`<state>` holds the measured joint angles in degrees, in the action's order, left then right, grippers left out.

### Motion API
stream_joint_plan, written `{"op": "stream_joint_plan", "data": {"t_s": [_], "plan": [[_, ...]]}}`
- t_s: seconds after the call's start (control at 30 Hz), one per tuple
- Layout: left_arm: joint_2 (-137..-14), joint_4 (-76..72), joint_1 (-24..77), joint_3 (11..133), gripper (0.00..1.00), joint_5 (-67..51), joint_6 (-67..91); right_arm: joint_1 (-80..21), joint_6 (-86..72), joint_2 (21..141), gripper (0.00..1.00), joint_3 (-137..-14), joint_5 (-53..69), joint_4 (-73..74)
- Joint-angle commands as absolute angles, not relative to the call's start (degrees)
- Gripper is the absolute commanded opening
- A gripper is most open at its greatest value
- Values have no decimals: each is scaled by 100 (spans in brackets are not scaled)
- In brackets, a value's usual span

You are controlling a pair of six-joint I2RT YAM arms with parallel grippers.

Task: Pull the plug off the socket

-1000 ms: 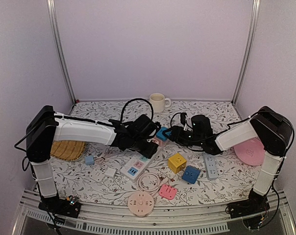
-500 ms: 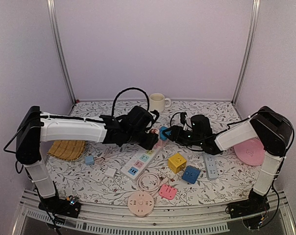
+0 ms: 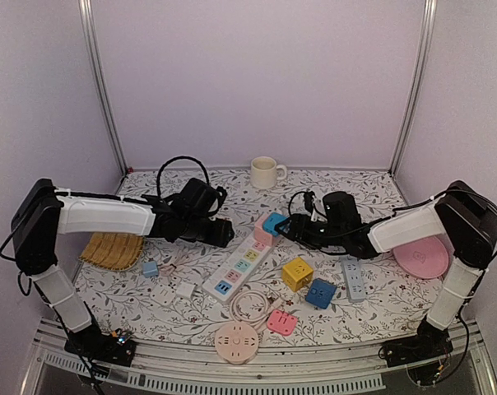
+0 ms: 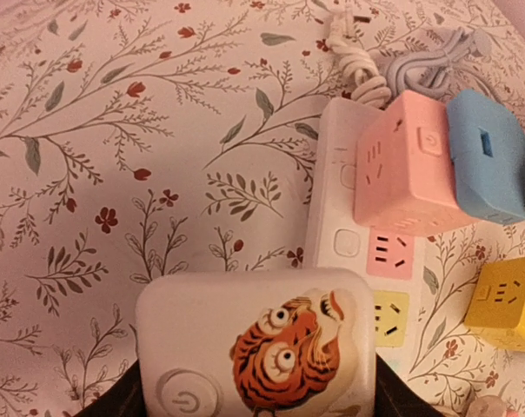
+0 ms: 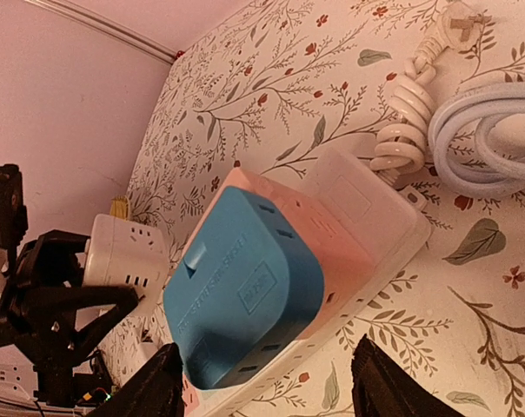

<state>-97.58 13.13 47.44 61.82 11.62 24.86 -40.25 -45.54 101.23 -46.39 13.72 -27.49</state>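
**Plug Clear of the Strip: Carry It Off Cleanly**

Spread under everything: the flowered table (image 3: 150,288). Lying slantwise across its middle: the white power strip (image 3: 236,270) with its row of coloured sockets. Reaching toward it from either side: the left gripper (image 3: 222,233), clenched on the white plug (image 4: 258,343) with the tiger picture, and the right gripper (image 3: 285,227), jaws spread wider than the blue block (image 5: 241,287) between them and clamping nothing. Seated on the strip's far end: a pink cube adapter (image 4: 402,161), with the blue block touching its side. Held to the left of the strip, in no socket: the white plug, so judged already pulled free.

For the step in hand, probably the carrying-off:
- Keep the left grip firm and square on the plug's flanks.
- Draw away from the strip, not across it.
- Steer clear of the coiled white cord (image 4: 358,65) by the strip's end.
- Back the right fingers straight out, without nudging the blue block or dragging the strip along.
- Set down only on bare cloth.
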Motion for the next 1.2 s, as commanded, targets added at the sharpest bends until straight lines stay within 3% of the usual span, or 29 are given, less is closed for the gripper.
{"op": "stream_joint_plan", "data": {"t_s": [0.0, 0.4, 0.73, 0.83, 1.03, 1.17], "plan": [[-9565, 574, 4144, 5973, 38, 164, 2886, -4087, -4553, 9726, 68, -4479, 1657, -2655], [-10125, -101, 3251, 5669, 39, -1279, 3437, -4087, -4810, 9215, 68, -4094, 1759, -2908], [-10245, -51, 3177, 5432, 46, -1113, 3448, -4092, -4868, 9167, 68, -4007, 1713, -2964], [-10199, 18, 3173, 5356, 53, -986, 3446, -4087, -4869, 9151, 68, -4004, 1714, -2962], [-10037, 88, 3164, 5147, 82, -739, 3450, -4088, -4863, 9141, 68, -4010, 1725, -2955], [-9872, 137, 3164, 5074, 89, -704, 3439, -4088, -4877, 9125, 68, -4012, 1729, -2953]]}}
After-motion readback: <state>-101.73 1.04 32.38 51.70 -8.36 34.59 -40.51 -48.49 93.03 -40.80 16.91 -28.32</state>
